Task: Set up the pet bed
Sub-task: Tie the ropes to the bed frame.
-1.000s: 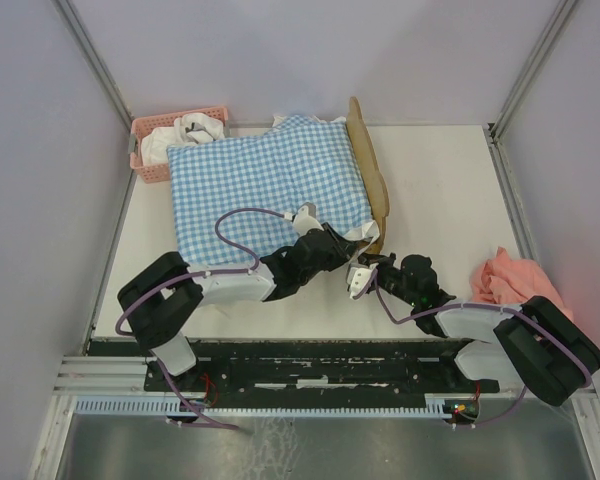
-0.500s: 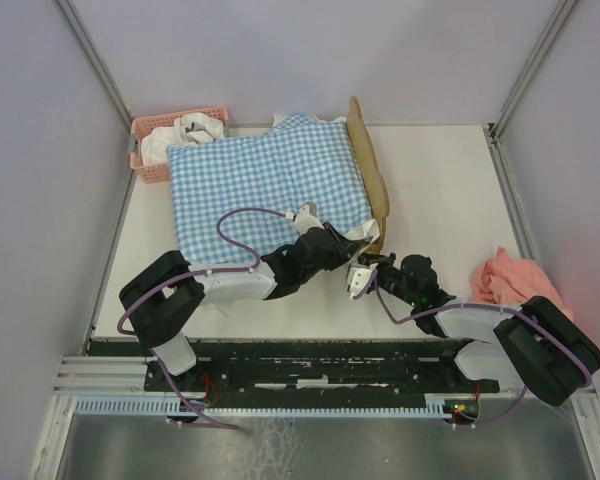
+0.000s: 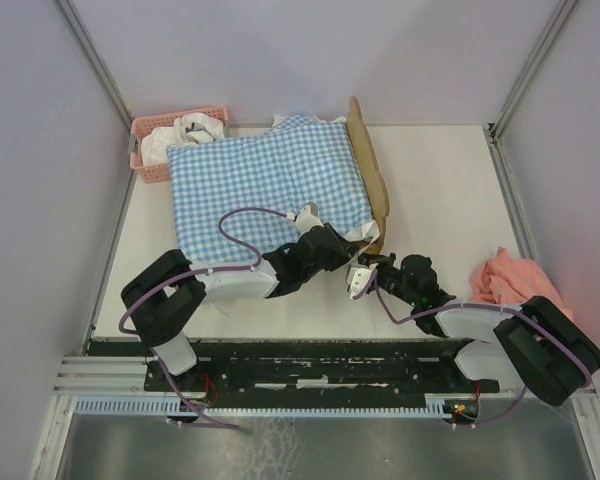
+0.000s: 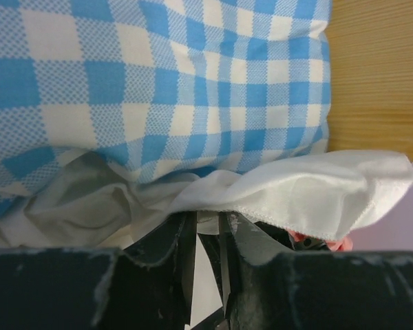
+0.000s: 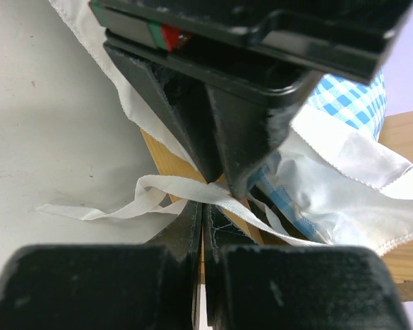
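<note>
I'm watching my right gripper (image 5: 205,201) pinching the white tie ribbon (image 5: 148,189) beside the pet bed (image 3: 368,160), left gripper (image 4: 205,221) sitting at the edge of the gingham bedding (image 3: 265,185), its closure I cannot tell

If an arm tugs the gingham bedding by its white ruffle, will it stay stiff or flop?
Probably floppy: the gingham bedding creases and its white ruffle folds over itself. Likely light, so a tug may slide it across the pet bed.

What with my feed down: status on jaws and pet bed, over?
Right gripper: jaws shut on white tie. Left gripper: at same tie, grip unclear. Pet bed mostly under gingham bedding.
</note>
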You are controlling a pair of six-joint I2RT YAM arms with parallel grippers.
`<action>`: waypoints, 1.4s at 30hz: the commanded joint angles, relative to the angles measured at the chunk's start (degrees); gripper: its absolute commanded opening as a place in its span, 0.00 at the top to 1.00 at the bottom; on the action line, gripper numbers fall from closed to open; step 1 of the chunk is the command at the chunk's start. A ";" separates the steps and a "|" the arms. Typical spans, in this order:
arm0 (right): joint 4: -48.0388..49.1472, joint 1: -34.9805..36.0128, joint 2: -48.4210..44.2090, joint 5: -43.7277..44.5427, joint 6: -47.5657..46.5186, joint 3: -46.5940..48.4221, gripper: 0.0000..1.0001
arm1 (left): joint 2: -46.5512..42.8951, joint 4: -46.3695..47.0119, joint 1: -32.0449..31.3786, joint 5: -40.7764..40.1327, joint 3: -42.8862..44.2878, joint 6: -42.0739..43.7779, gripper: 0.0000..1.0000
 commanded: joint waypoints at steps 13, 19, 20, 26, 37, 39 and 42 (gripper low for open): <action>4.09 0.06 0.13 2.52 10.13 -0.76 0.83 | -0.56 -0.27 0.28 -2.02 0.43 -0.24 0.97; -2.65 0.11 -7.31 7.28 15.67 -1.24 0.70 | -1.73 -0.21 0.30 -3.66 0.48 0.38 0.97; -5.12 0.13 -9.23 8.22 17.32 -0.91 0.69 | -1.81 -0.21 0.27 -3.78 0.62 0.69 0.97; -27.96 0.16 -23.28 16.03 30.74 2.53 0.68 | -1.85 0.11 0.30 -4.07 1.04 1.11 0.97; -50.12 0.21 -44.75 29.55 71.05 8.15 0.78 | -1.28 2.57 0.34 -1.48 1.60 1.56 0.97; -51.21 0.15 -42.72 29.11 77.87 8.45 0.78 | -1.55 2.69 0.28 -1.02 1.85 2.35 0.97; -48.53 0.16 -34.90 28.48 84.05 7.46 0.72 | -2.20 3.65 0.25 -0.43 1.47 3.31 0.97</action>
